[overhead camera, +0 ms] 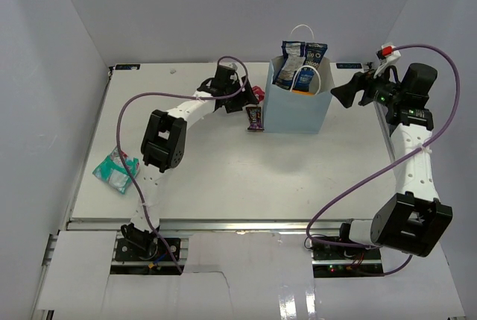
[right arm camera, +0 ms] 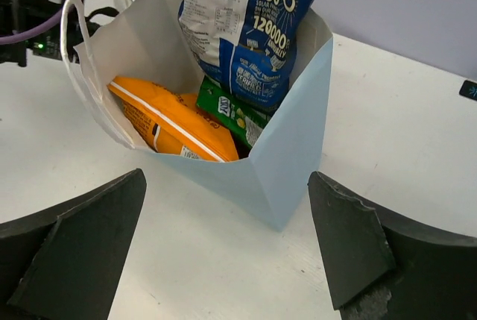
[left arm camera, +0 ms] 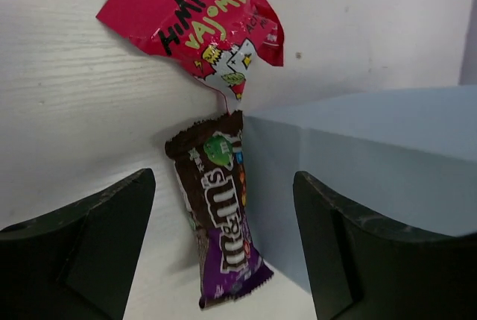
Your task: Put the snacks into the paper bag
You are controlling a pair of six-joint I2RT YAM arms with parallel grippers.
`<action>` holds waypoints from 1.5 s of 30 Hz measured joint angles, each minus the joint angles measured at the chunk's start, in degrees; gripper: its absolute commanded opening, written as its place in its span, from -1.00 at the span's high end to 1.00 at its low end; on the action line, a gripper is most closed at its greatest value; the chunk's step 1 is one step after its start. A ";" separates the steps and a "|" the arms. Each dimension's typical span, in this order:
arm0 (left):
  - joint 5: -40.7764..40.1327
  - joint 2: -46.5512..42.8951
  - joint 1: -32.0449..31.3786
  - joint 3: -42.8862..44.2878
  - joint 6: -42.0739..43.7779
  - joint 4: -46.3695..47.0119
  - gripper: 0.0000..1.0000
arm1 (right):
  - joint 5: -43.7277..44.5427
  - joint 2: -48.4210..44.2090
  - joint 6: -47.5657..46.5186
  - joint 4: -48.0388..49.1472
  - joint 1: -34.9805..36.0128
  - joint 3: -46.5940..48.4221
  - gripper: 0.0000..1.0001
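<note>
Though wide and empty, left fingers (left arm camera: 82,245) near "m&m's" packet (left arm camera: 223,223) — right fingers (right arm camera: 74,253) equally wide.

The left arm (overhead camera: 165,141) stretches forward with a bent elbow. The left gripper (overhead camera: 244,92) sits just left of the paper bag (overhead camera: 298,111), jaws spread wide and holding nothing. The right arm (overhead camera: 414,163) stretches forward, wrist turned left toward the bag. The right gripper (overhead camera: 344,95) is just right of the bag, jaws wide and empty.

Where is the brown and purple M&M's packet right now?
In the top view, the M&M's packet lies on the table right beside the left face of the paper bag, with the red packet just behind it.
</note>
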 measured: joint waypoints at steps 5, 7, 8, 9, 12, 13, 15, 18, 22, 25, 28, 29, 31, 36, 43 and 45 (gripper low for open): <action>-3.30 6.21 -2.45 7.39 0.59 -7.93 -0.59 | -0.31 0.00 -0.81 -1.18 -0.31 -0.46 -0.89; -4.13 6.38 -3.21 8.31 0.66 -9.51 -0.37 | -0.44 0.04 -0.85 -1.22 -0.33 -0.46 -0.89; -4.63 6.38 -3.52 8.57 0.66 -10.51 -0.30 | -0.63 0.11 -0.85 -1.25 -0.33 -0.46 -0.89; -4.72 6.40 -3.69 8.63 0.68 -11.17 -0.27 | -0.83 0.15 -0.83 -1.25 -0.33 -0.46 -0.88; -4.72 6.56 -4.24 8.66 0.61 -13.03 0.05 | -1.42 0.48 -0.85 -1.36 -0.33 -0.46 -0.88; -4.74 6.69 -4.35 8.66 0.59 -13.55 0.13 | -1.68 0.61 -0.83 -1.42 -0.33 -0.46 -0.88; -4.31 6.99 -4.50 8.66 0.39 -13.75 0.39 | -2.36 0.92 -0.87 -1.46 -0.33 -0.46 -0.88; -3.91 6.97 -4.39 8.59 0.61 -13.92 0.61 | -3.50 1.05 -1.14 -2.25 -0.33 -0.46 -0.88; -4.24 5.29 -4.39 5.64 2.19 -12.52 0.79 | -5.35 1.11 -1.14 -3.61 -0.35 -0.20 -0.85; -4.61 0.79 -4.22 -0.90 4.68 -11.45 0.85 | -9.05 1.31 -1.22 -5.38 -0.26 1.40 -0.79; -4.09 -7.48 -4.17 -12.11 8.17 -9.35 0.88 | -12.81 1.40 -2.56 -8.24 0.61 4.50 -0.78; -3.17 -10.40 -4.17 -15.65 9.11 -8.57 0.89 | -13.70 1.40 -3.13 -9.35 1.14 5.49 -0.78; -0.31 -17.59 -4.00 -23.19 10.99 -5.99 0.91 | -15.52 1.29 -4.57 -12.07 3.06 6.95 -0.78; 8.04 -34.21 -4.00 -36.00 12.17 3.74 0.91 | -16.85 -0.57 -10.34 -21.20 12.09 7.02 -0.79; 18.84 -47.52 -6.34 -45.72 9.40 18.08 0.89 | -7.85 -9.64 -3.34 -17.20 31.08 -7.32 -0.80; 20.44 -47.80 -7.45 -45.79 8.48 20.24 0.89 | -3.87 -11.58 2.25 -13.09 33.68 -11.19 -0.81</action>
